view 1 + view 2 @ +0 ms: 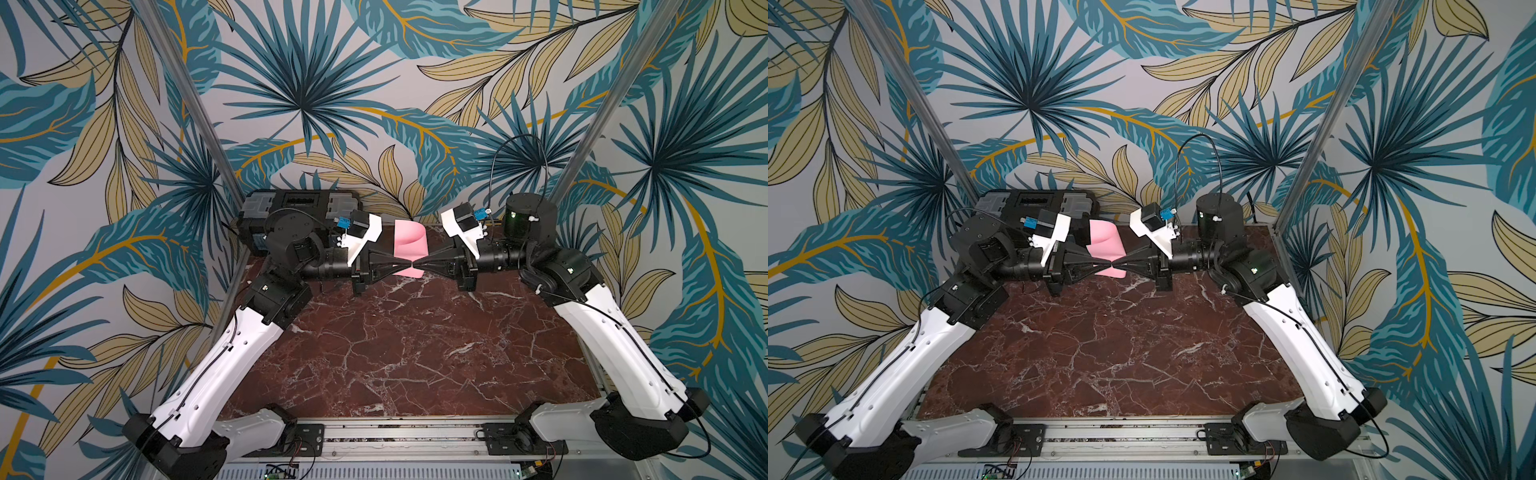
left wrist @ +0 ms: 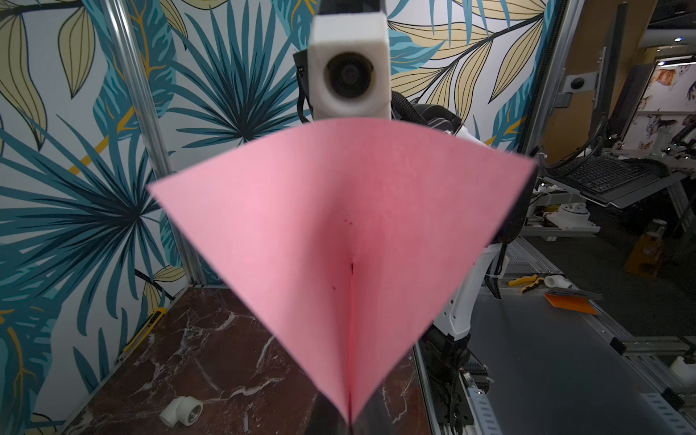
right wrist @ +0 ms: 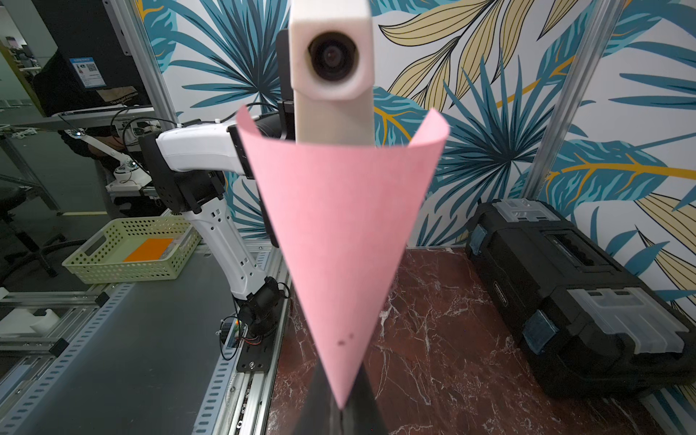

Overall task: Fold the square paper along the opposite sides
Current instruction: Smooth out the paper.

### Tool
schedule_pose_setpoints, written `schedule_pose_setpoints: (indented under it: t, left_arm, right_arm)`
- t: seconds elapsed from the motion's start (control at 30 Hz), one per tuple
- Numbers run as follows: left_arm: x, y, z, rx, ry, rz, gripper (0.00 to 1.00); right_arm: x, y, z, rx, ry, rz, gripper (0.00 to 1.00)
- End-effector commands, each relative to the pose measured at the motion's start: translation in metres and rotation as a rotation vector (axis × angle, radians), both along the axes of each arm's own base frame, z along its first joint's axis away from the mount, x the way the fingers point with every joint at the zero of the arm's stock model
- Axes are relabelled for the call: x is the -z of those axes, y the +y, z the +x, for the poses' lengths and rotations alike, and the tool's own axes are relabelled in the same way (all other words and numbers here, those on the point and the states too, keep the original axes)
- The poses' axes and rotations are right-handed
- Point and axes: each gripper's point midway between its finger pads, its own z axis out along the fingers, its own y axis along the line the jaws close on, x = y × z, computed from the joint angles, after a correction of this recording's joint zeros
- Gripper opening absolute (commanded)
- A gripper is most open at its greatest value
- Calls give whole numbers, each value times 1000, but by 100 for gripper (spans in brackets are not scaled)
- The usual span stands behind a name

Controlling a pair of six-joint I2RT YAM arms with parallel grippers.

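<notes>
Left wrist view has the square paper (image 2: 339, 226) at its centre. It fans up toward the lens like a cone, with two of its edges spread apart on either side of a crease down the middle. From the right wrist I see the smooth curved back of the same cone.

In both top views my left fingers (image 1: 405, 264) and right fingers (image 1: 420, 264) meet tip to tip over the far middle of the table (image 1: 395, 353). Both pairs are pressed together on the narrow end of the sheet. The rest of it curls free beside the black toolbox (image 1: 299, 208). It looks lifted off the table, though I cannot tell whether its lowest edge touches.

I judge this sheet to be almost weightless and limp, stiff enough only to hold a soft curve. It will likely slip between smooth pads and keep any crease I give it, wanted or not. If my arms pull apart, it could tear at the pinch.

The best hold is on the margin, close to the edges, with a light pinch. The middle should stay free so it can bend where the fold belongs. The edges look splayed, so I would square them before flattening.
</notes>
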Motion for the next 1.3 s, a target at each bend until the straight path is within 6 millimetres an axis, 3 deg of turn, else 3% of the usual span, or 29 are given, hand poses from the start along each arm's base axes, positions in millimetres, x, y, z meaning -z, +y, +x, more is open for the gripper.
schedule_pose_setpoints:
  t: [0.0, 0.1, 0.27, 0.43, 0.63, 0.83, 1.0, 1.1, 1.2, 1.27]
  left_arm:
    - [-18, 8, -6, -27, -64, -32, 0]
    - [-18, 10, -9, -30, -67, -34, 0]
    - [-18, 12, -12, -39, -73, -39, 0]
    - [-12, 12, -12, -41, -62, -33, 0]
    - [-3, 10, -6, -50, -42, -18, 0]
    - [-6, 11, -5, -64, -53, -21, 0]
    - [-10, 13, -3, -88, -73, -30, 0]
    - [-14, 13, -3, -94, -76, -40, 0]
    - [-18, 14, -4, -94, -81, -52, 0]
    - [-19, 14, -5, -95, -84, -57, 0]
  right_arm:
    - [6, 2, -3, -24, 32, -7, 3]
    - [6, 2, -3, -22, 30, -6, 4]
    - [4, 2, -1, -10, 21, -6, 21]
    - [-7, 1, -2, -8, 1, 9, 28]
    - [-18, 3, -5, -37, 4, 28, 27]
    - [-14, 5, -8, -65, 27, 28, 16]
    - [-9, 5, -8, -67, 38, 21, 0]
    - [-6, 5, -8, -63, 42, 17, 0]
    - [-2, 5, -8, -62, 47, 11, 16]
    - [2, 5, -7, -60, 52, 7, 21]
